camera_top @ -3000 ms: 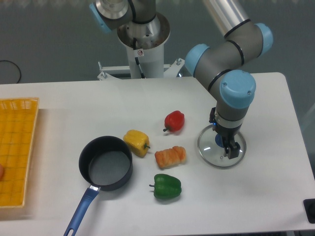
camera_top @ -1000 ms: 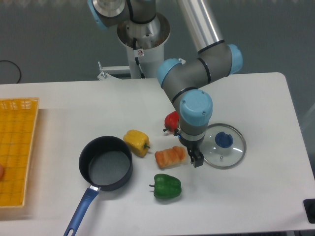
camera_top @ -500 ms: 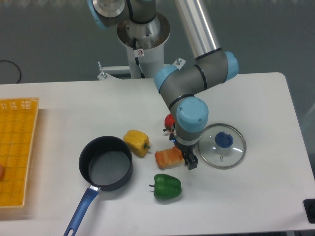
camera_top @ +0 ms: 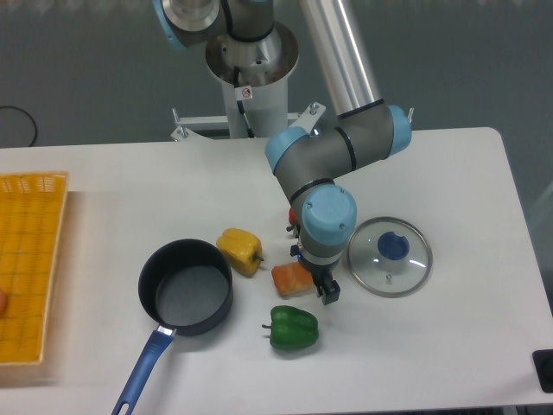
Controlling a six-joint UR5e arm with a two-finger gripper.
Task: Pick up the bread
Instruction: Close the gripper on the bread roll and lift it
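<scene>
My gripper (camera_top: pixel 326 287) hangs over the right end of the bread (camera_top: pixel 290 279), which lies on the table (camera_top: pixel 449 346) between the yellow pepper (camera_top: pixel 239 250) and glass lid (camera_top: pixel 390 256); whether the jaws are clenched, I cannot tell.

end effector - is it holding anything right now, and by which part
Cannot be told. The end effector sits over the right end of the bread, hiding it; the loaf rests on the table.
</scene>
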